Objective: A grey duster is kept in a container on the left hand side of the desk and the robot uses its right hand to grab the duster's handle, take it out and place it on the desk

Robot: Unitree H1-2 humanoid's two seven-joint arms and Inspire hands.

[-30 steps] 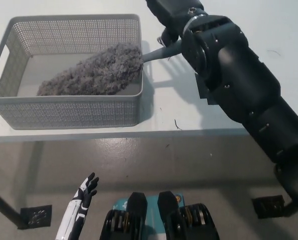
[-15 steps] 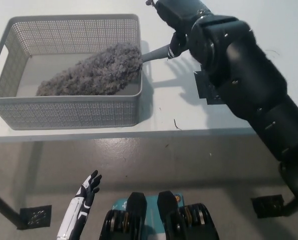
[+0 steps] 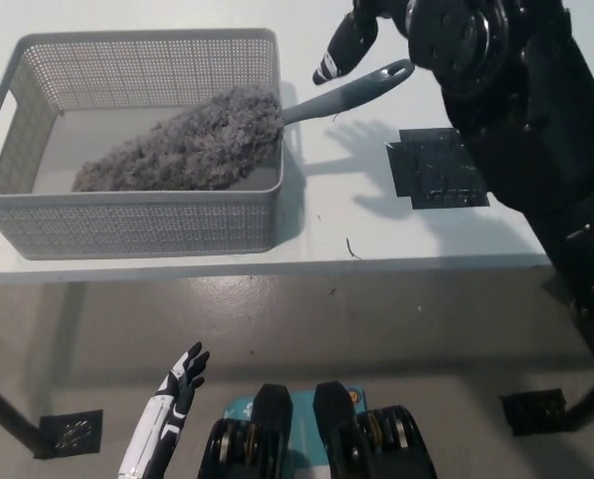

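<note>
A fluffy grey duster [image 3: 192, 140] lies slantwise in a grey mesh container [image 3: 137, 228] on the left of the white desk. Its grey handle [image 3: 351, 90] sticks out over the container's right rim and points up and to the right above the desk. My black right hand [image 3: 348, 40] hovers at the top, just above and behind the handle, with its fingers apart and nothing in them. The handle shows in full, free of the hand. My white left hand [image 3: 180, 377] rests low at the lower left, below the desk edge, fingers spread.
A black square patch [image 3: 436, 168] lies on the desk [image 3: 376, 235] to the right of the container, partly under my right forearm [image 3: 516, 110]. The desk's front edge runs across the middle of the picture, with grey floor below it.
My right arm has drawn back up and to the right, uncovering the whole handle, which it hid before. The duster stays in the container. My left hand has barely shifted.
</note>
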